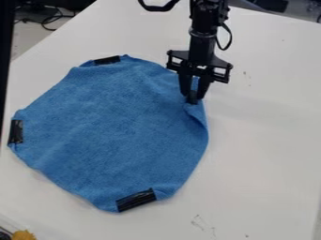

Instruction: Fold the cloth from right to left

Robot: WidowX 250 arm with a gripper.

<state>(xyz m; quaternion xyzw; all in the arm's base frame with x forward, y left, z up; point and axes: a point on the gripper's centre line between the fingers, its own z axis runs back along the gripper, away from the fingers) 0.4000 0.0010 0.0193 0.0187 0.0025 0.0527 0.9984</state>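
Blue, roughly rounded fabric cloth [113, 131], spread on the white desk [263, 150]; my black two-finger gripper [192, 97], nearly closed, pinches its upper-right edge.

The cloth [116, 129] is plain blue, softly textured, and spread mostly flat in a rough, rounded shape, below and to the left of the gripper [192, 97] in the view. Its upper right corner is pinched in the gripper, with a crease running down just below. Black strips mark its other corners: one left of the gripper and a little higher, one far left and lower, one well below.
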